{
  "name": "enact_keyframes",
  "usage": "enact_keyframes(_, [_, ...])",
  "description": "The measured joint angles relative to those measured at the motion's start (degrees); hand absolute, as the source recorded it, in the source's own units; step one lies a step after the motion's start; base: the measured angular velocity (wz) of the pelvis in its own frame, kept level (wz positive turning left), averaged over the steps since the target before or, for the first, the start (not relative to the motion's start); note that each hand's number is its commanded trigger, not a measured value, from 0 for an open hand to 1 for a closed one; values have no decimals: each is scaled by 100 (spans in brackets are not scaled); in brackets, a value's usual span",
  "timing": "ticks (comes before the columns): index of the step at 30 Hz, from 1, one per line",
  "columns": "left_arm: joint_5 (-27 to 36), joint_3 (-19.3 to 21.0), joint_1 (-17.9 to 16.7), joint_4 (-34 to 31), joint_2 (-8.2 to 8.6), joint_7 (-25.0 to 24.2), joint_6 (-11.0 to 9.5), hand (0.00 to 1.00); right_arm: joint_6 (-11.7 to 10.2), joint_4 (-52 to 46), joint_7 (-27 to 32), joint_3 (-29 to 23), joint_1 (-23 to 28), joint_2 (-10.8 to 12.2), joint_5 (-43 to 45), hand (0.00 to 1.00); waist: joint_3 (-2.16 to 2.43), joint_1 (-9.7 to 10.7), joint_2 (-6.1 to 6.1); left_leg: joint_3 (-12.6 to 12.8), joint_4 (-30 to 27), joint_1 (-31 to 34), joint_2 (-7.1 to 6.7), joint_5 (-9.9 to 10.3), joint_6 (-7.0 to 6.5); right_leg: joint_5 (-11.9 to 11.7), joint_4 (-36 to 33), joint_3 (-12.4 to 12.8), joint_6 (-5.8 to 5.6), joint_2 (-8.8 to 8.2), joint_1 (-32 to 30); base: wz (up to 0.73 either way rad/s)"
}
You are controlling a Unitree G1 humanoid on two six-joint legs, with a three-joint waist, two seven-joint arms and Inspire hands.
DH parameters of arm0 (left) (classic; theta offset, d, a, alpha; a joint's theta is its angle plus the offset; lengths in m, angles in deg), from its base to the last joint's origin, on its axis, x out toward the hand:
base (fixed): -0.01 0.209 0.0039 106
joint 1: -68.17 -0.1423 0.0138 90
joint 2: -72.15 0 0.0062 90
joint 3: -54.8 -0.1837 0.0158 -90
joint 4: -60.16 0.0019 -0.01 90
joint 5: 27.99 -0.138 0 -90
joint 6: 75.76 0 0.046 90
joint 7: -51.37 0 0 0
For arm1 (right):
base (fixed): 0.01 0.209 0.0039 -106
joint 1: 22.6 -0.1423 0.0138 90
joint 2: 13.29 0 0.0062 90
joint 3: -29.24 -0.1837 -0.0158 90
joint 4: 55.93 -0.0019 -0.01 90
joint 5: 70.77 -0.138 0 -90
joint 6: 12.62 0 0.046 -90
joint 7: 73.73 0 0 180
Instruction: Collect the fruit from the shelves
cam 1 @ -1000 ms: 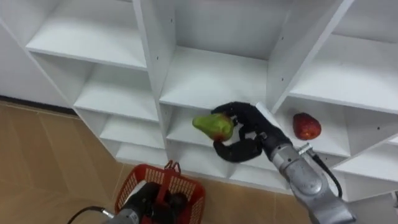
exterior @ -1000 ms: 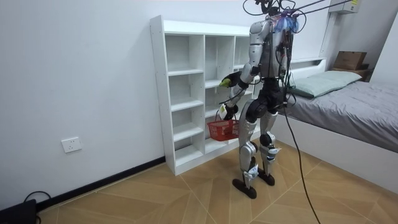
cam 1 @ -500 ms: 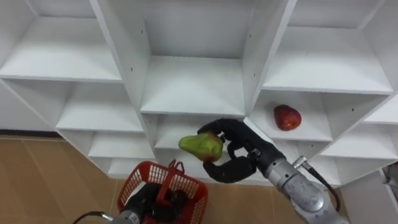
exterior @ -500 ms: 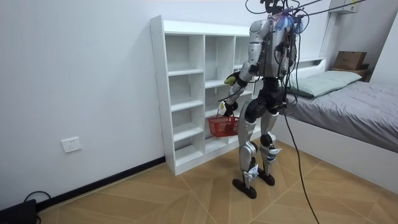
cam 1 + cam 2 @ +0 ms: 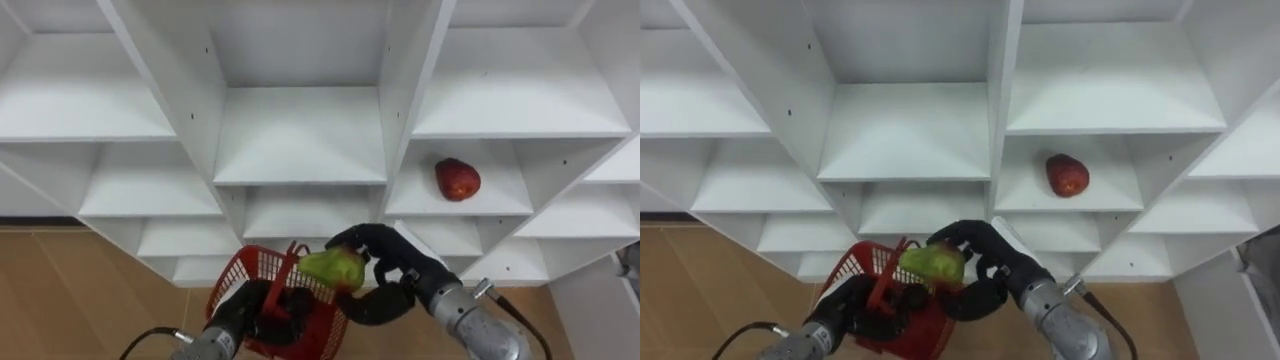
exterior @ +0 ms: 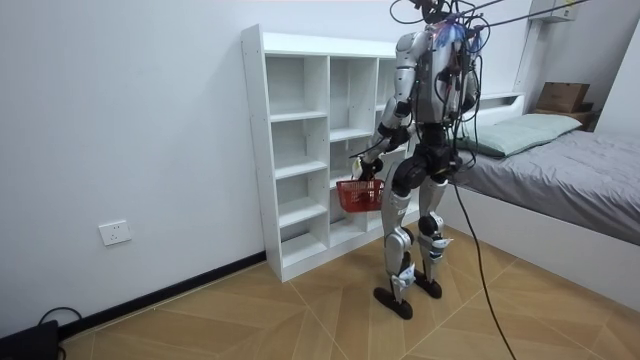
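My right hand [image 5: 392, 278] [image 5: 985, 272] is shut on a green pear [image 5: 331, 267] [image 5: 932, 264] and holds it just over the right rim of a red plastic basket [image 5: 252, 283] [image 5: 850, 277]. My left hand [image 5: 252, 310] [image 5: 855, 305] is shut on the basket's handle and holds it up in front of the lower shelves. A red apple [image 5: 457, 179] [image 5: 1066, 174] lies in the right-hand compartment of the white closet [image 5: 300, 130] [image 6: 300, 150]. In the room view I stand facing the closet with the basket [image 6: 359, 193] at hip height.
The closet's other compartments hold nothing. Wooden floor [image 5: 60, 300] runs below its bottom shelf. A bed [image 6: 560, 170] stands at the room view's right, close behind me.
My right hand has carried the pear down and left, from in front of the middle shelf to the basket's rim. The left hand has raised the basket. The camera has tilted.
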State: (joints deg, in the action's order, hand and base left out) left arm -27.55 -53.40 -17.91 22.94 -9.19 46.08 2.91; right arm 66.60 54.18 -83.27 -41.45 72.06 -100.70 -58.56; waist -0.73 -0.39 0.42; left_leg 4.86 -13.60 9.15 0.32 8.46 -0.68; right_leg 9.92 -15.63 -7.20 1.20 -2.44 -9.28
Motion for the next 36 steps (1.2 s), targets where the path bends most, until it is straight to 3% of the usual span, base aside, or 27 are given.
enact_keyframes(10, [-4,-10,-19,-252,-8,-41,-19,100,16,207,61,76,115,-2,178,100,3,-47,-31,152,22,26,40,29,10,8,-49,113,6,55,-178,-9])
enact_keyframes(24, [-1,-115,-27,-296,-36,-128,-32,100,33,770,61,250,132,17,175,100,4,-147,-32,198,33,14,45,33,6,5,-35,143,9,54,-175,-1])
enact_keyframes(33, [1,-153,-177,-671,-31,-240,-33,100,35,1112,75,248,45,11,261,100,5,-149,-34,208,31,-11,41,33,6,8,-104,207,7,17,-156,0])
enact_keyframes(36, [-2,-262,-182,-671,-92,-291,-33,100,33,1231,86,248,-71,20,360,100,5,-146,-35,187,30,1,42,33,6,7,-107,220,7,25,-169,0])
